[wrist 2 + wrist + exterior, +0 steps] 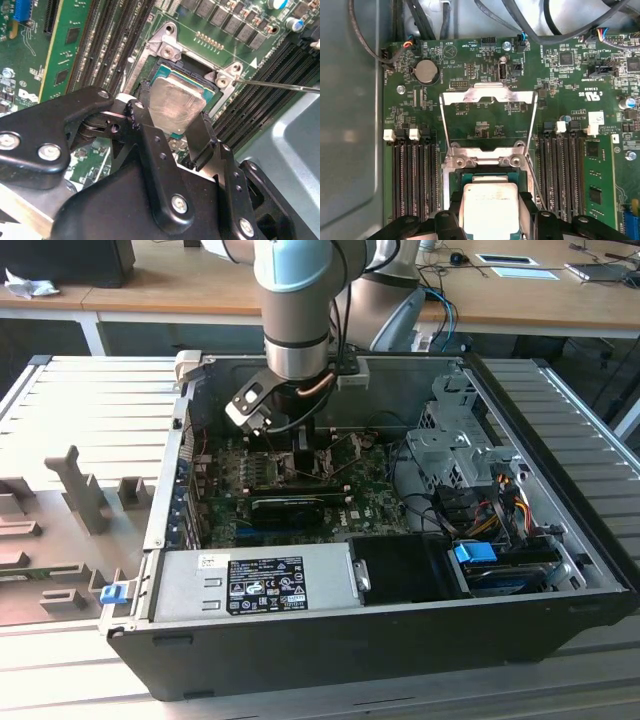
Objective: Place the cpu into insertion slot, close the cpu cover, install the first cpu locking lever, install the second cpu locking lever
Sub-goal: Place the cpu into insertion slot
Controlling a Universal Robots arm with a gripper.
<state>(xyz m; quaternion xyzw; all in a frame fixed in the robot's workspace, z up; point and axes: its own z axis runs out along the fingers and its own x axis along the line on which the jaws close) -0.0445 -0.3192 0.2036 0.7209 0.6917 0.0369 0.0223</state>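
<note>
Pincer [174,114] clamped on the chip [177,102] at the socket [168,64], I see; the cover [490,94] lies flipped open on the board.

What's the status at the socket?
Gripper shut on chip, at the socket. Cover flipped open. Lever rod off to the side, not across it.

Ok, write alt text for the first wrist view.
The black gripper clasps the cpu by two opposite edges, right over the insertion slot on a green motherboard. Beyond it, the cpu cover is swung open, with memory slots along both sides.
</note>
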